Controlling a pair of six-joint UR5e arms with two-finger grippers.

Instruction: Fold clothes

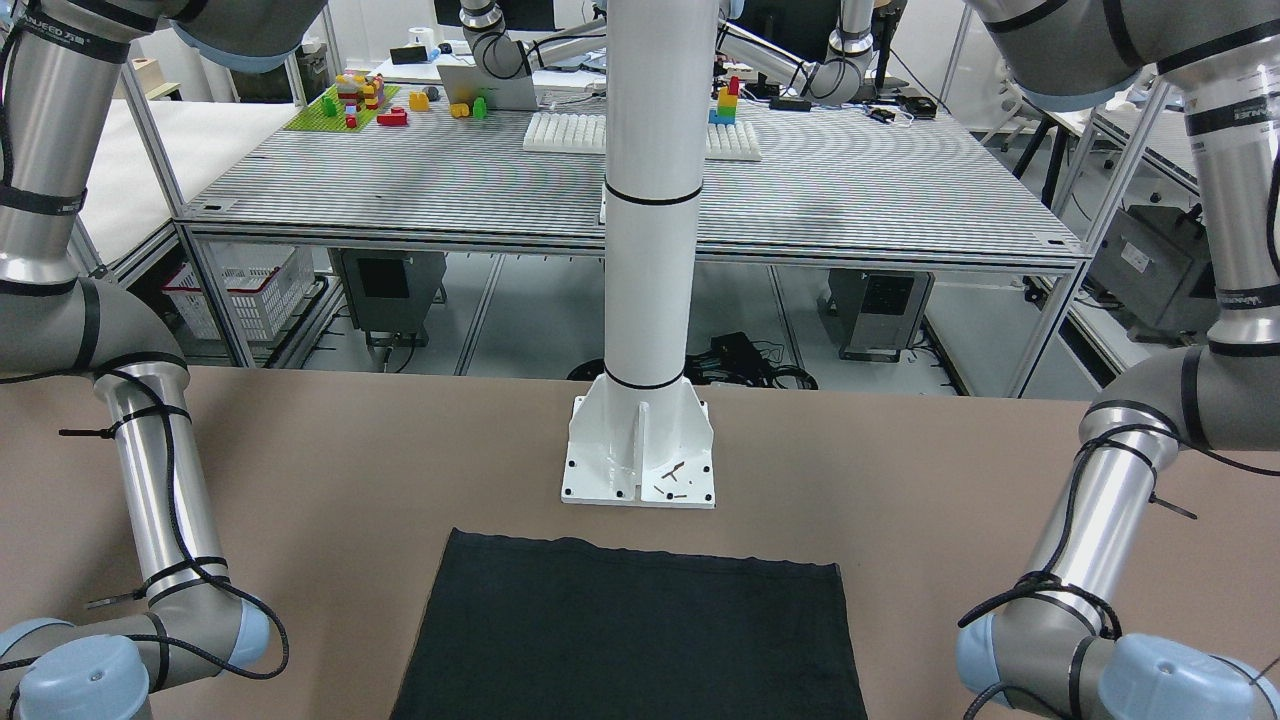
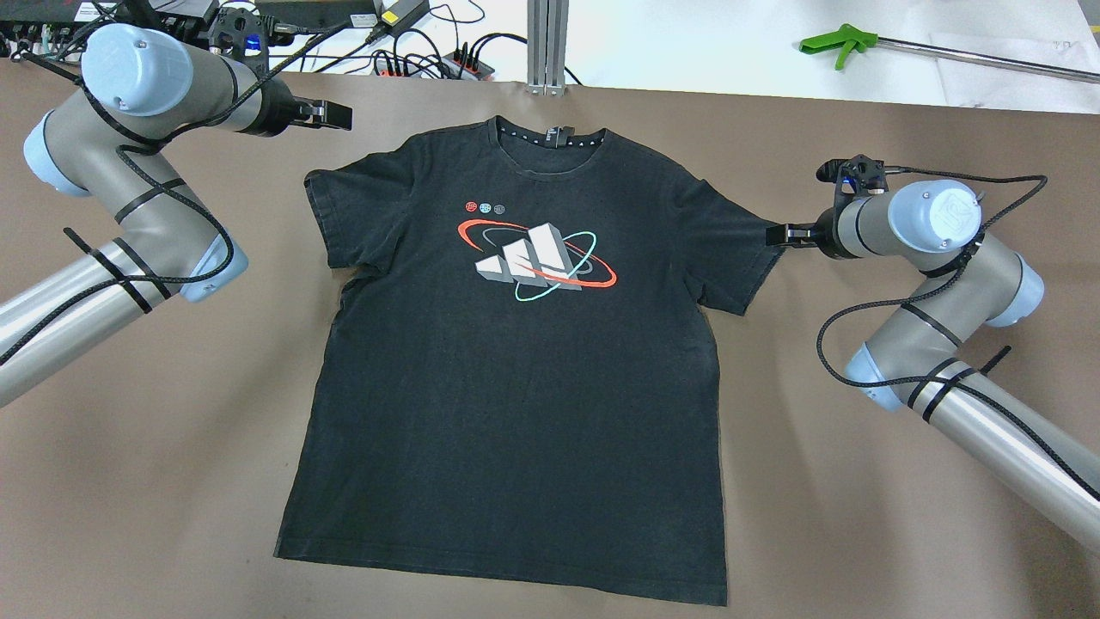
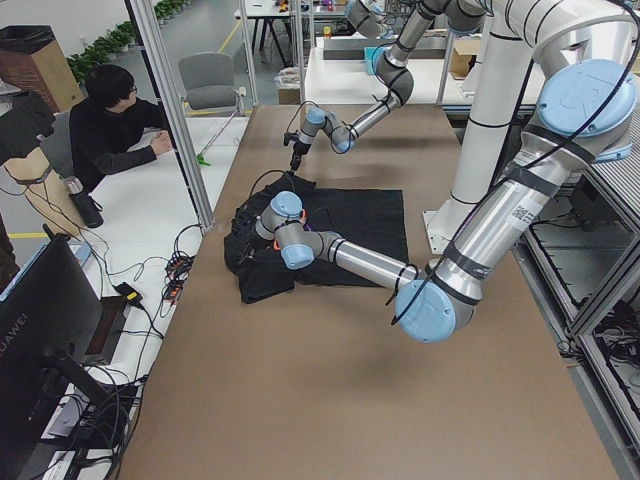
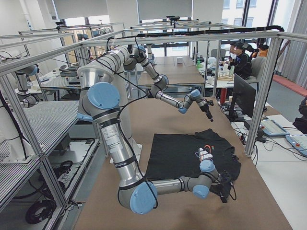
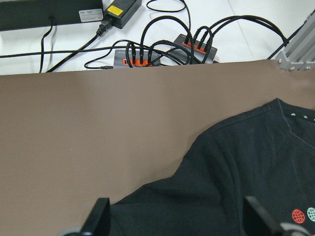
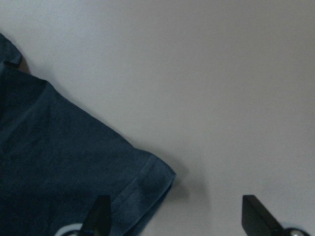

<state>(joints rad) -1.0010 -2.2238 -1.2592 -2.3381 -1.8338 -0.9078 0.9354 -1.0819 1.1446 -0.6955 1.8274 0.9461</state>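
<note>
Black T-shirt (image 2: 516,387) lies flat and face up in the middle of the brown counter (image 2: 859,516), both sleeves spread. The printed graphic (image 2: 537,262) is on the chest, and the collar (image 2: 550,137) points away from the robot. The hem lies near the white pillar's base plate (image 1: 640,470) without touching it. Right hand (image 2: 778,234) sits at the outer edge of the sleeve (image 2: 739,249) on its side. In my right wrist feed its fingers (image 6: 101,214) are spread wide, one over the sleeve's hem and the other over bare counter. I can't tell if it touches the cloth. Left hand (image 2: 331,114) is off the shirt, just beyond the other sleeve (image 2: 344,206) toward the collar end. My left wrist feed shows its fingers (image 5: 101,216) spread too, holding nothing, looking down on the shoulder. Past the counter's far edge are black cables and adapters (image 5: 162,44), and a green-handled tool (image 2: 838,40) lies on a white surface.
</note>
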